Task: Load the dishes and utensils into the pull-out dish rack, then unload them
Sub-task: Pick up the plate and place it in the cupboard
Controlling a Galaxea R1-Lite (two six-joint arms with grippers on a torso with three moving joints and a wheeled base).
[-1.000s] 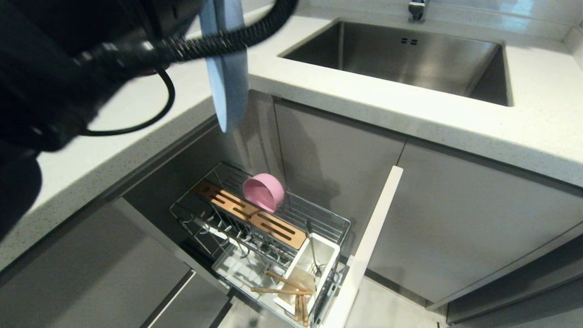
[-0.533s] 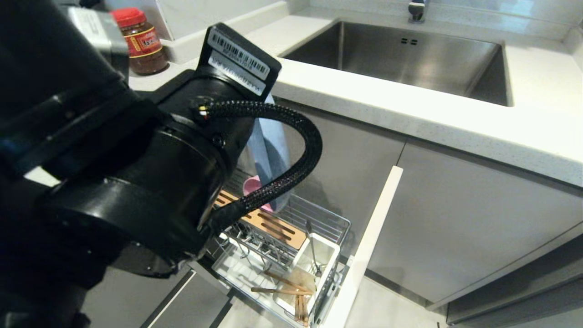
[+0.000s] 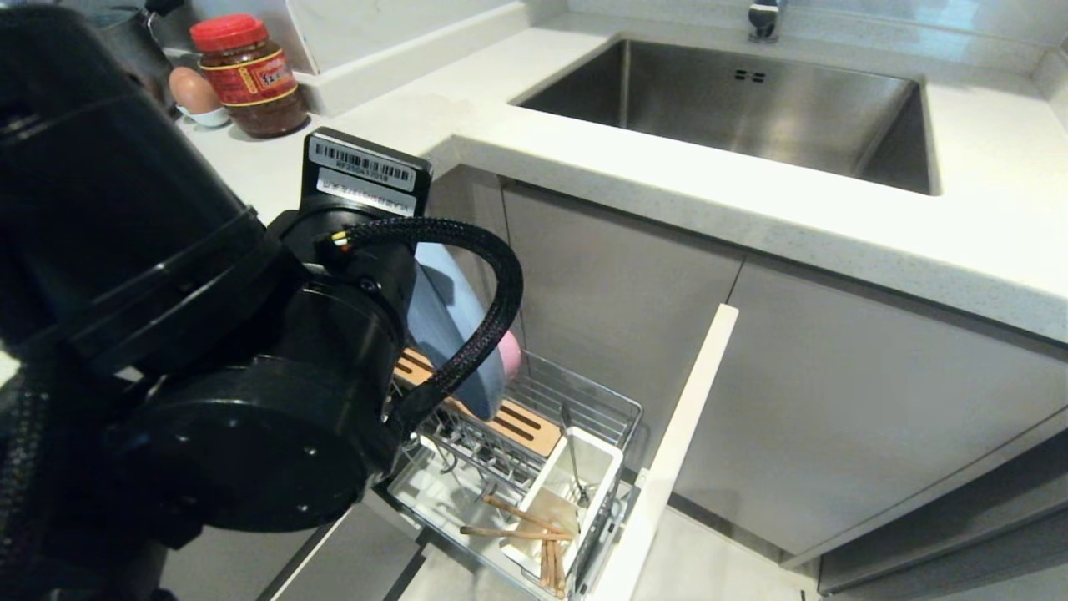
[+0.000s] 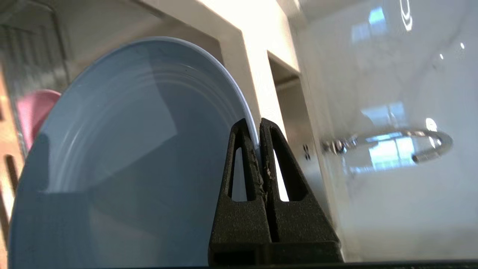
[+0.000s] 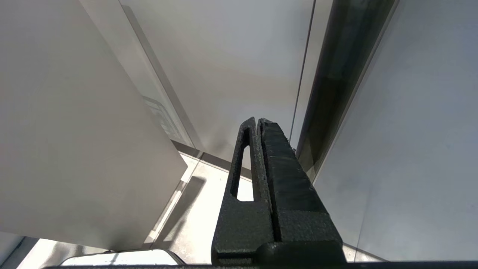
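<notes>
Presently we record the scene from the left side across. At the counter's [image 3: 350,125] far left corner we note an egg [image 3: 194,90] in a small white cup and, just beside it, a red-lidded jar [image 3: 248,77] of dark paste. The left arm fills the left part of the head view, its wrist reaching down in front of the counter's front edge. The left gripper [image 4: 258,129] is hidden behind that wrist in the head view; in the left wrist view we see its jaws clamped on the rim of the light-blue plate [image 3: 450,334]. We find the plate held on edge and tilted, above the pull-out dish rack [image 3: 534,417], its lower rim down near the slotted wooden strip [image 3: 521,424]; whether it touches the strip or the wires we cannot tell. Behind the plate a sliver of the pink bowl [image 3: 511,352] shows, at the rack's rear.

Further right, at the front end of the rack, we note the white cutlery cup [image 3: 584,476] with the slim metal utensil [image 3: 572,451] standing in it. The wooden chopsticks [image 3: 521,522] lie loosely across the front of the cup and the white drip tray [image 3: 434,492]. The rack's white front panel [image 3: 676,451] stands out from the grey cabinet fronts below the counter. Right of the counter's corner we record the steel sink [image 3: 751,108] set into the top.

The right gripper [image 5: 257,121] appears only in its own wrist view, beside cabinet panels, with jaws closed on nothing.
</notes>
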